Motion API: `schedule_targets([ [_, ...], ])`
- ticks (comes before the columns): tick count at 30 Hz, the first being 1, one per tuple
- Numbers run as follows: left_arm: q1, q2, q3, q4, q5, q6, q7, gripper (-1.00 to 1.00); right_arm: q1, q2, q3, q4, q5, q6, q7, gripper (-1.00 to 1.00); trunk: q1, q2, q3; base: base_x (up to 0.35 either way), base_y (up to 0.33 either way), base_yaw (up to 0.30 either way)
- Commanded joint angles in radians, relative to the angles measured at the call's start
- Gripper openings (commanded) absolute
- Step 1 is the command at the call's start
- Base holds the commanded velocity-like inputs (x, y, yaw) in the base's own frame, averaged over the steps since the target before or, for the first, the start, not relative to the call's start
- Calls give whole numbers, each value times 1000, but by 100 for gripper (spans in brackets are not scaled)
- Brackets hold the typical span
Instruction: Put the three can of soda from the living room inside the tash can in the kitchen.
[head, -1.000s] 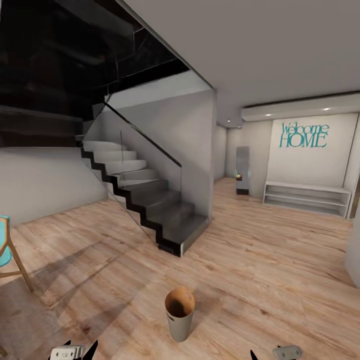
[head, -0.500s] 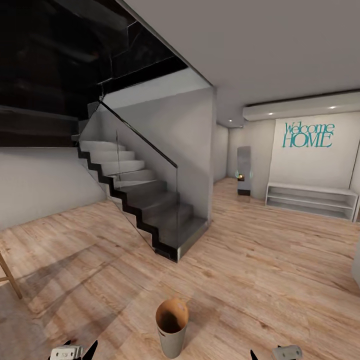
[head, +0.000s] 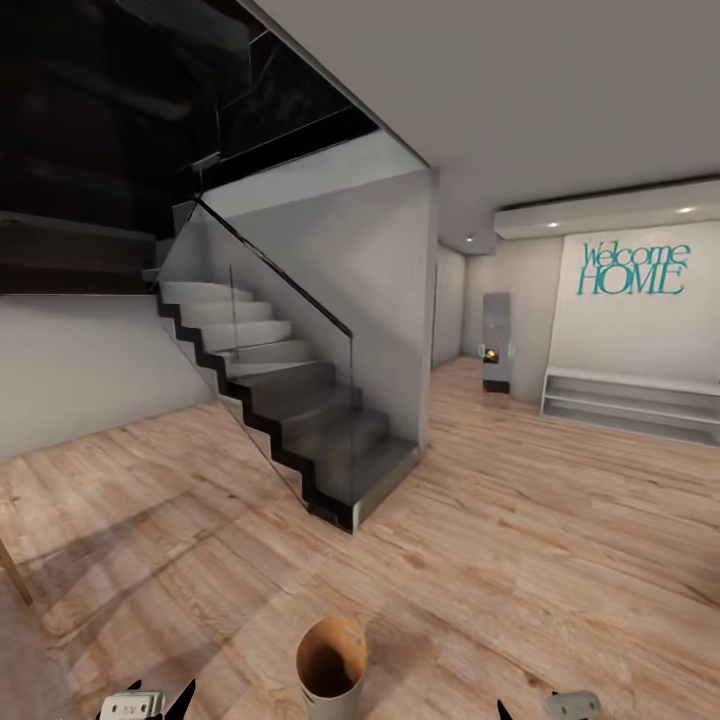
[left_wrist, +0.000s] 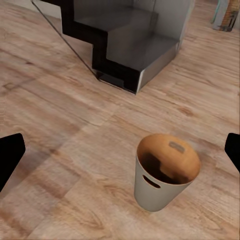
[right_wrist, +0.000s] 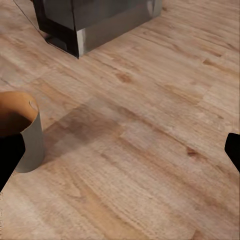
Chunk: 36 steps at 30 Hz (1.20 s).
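at six o'clock in the head view, low at the edge, the tash can (head: 331, 668) stands upright on the light wood plank floor (head: 520, 560), its copper-brown inside showing and its pale outside below. beyond it, toward eleven o'clock, a staircase (head: 290, 410) with grey treads, black risers and a glass side panel climbs up to a dark upper level. at two o'clock a wall carries teal lettering reading "welcome home" (head: 633, 269), with a low white shelf unit (head: 632, 402) beneath it.

the left gripper (left_wrist: 120, 152) is released: its two dark fingertips (left_wrist: 10, 157) sit wide apart at the edges of the left wrist view, and the tash can (left_wrist: 165, 177) stands on the floor between them, untouched, a handle slot in its wall. the bottom stair step (left_wrist: 130, 55) lies beyond it.

the right gripper (right_wrist: 120, 155) is likewise released, holding nothing; the tash can (right_wrist: 25, 132) shows just beside one fingertip (right_wrist: 9, 157), bare planks elsewhere.
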Motion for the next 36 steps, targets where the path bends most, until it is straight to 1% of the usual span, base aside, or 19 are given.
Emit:
schedule_targets([
  [1, 0, 0, 0, 0, 0, 0, 0, 100, 0, 1, 0, 0, 0, 0, 0, 100, 0, 0, 0, 125, -60, 202],
  [8, 0, 0, 0, 0, -1, 0, 0, 100, 0, 7, 0, 0, -1, 0, 0, 100, 0, 0, 0, 97, -21, 233],
  [19, 0, 0, 0, 0, -1, 0, 0, 100, 0, 8, 0, 0, -2, 0, 0, 100, 0, 0, 0, 94, -16, 248],
  [36, 0, 0, 0, 0, -1, 0, 0, 100, 0, 8, 0, 0, -2, 0, 0, 100, 0, 0, 0, 204, -145, 249],
])
